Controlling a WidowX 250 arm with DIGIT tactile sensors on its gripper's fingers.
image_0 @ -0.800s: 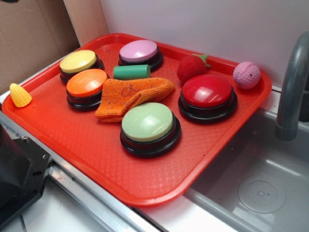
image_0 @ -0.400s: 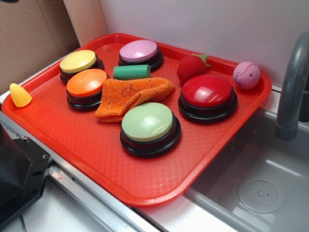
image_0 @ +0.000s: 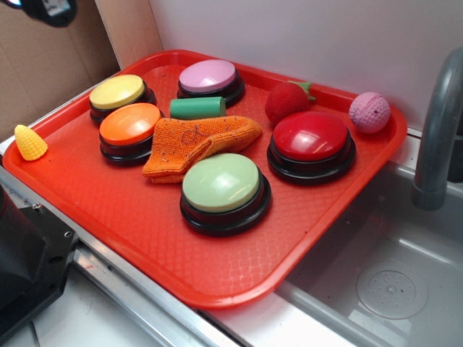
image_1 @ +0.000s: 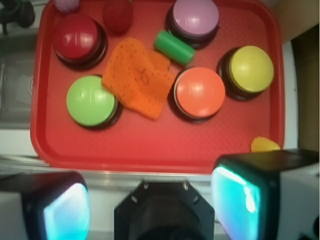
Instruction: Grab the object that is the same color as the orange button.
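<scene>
An orange woven rag [image_0: 194, 144] lies folded on the red tray [image_0: 130, 210], between the orange button [image_0: 130, 124] and the green-capped button [image_0: 221, 183]. In the wrist view the rag [image_1: 137, 77] lies left of the orange button [image_1: 199, 92]. My gripper [image_1: 152, 200] is open and empty, high above the tray's near edge, with its two pads wide apart. In the exterior view only a bit of the arm [image_0: 45, 9] shows at the top left.
On the tray are also a yellow button [image_0: 118, 92], a pink button [image_0: 208, 76], a red button [image_0: 311, 137], a green cylinder [image_0: 197, 108], a strawberry toy [image_0: 287, 101] and a pink ball [image_0: 370, 111]. A yellow corn toy [image_0: 29, 142] lies just inside the tray's left corner. A sink and faucet [image_0: 438, 130] are at the right.
A part of the arm has come into the exterior view at the top left corner. Nothing on the tray has moved.
</scene>
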